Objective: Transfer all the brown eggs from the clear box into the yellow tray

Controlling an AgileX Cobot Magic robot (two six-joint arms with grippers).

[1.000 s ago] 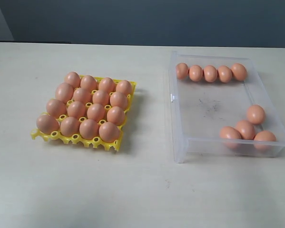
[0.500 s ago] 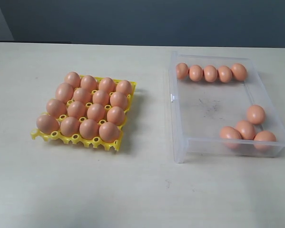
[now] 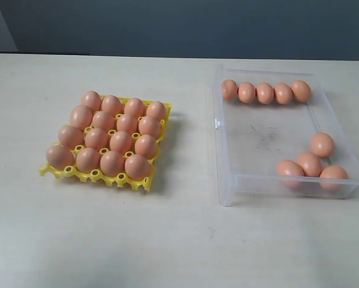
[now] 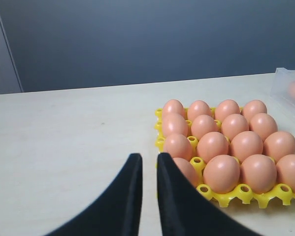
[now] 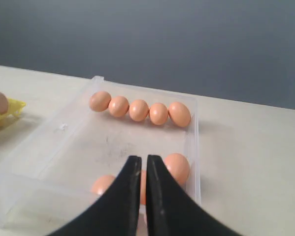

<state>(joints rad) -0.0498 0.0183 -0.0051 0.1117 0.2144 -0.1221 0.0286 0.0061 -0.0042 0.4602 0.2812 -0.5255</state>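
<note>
Nine brown eggs [image 3: 265, 93] are lying in the clear box [image 3: 263, 135]. Five are sitting side by side in a row along its far wall. Four more [image 3: 309, 163] are bunching in its near corner on the side away from the yellow tray [image 3: 107, 178].

The tray is sitting on the table [image 3: 167, 240] well apart from the box, beyond the wall with the white clip. Every cup that can be seen is holding an egg, so it is not clear where the rest would go.

The right gripper [image 5: 143, 157] is hanging short of the box's near end and holding nothing, its jaws drawn together with only a thin slit between them. Its fingertips are pointing along the box. The corner bunch is showing just past the tips, and the row is lying further on against the far wall.

The left gripper [image 4: 148, 155] is also empty, with its jaws nearly together. It is hovering in front of the tray, short of its near edge. Neither arm is showing in the exterior view.

The right arm is therefore looking much the nearer to the eggs left in the box, and the corner bunch is its closest target. Those four are touching or almost touching, and the box walls are crowding them on two sides. The jaws would probably need to spread and come down from above over a single egg.
</note>
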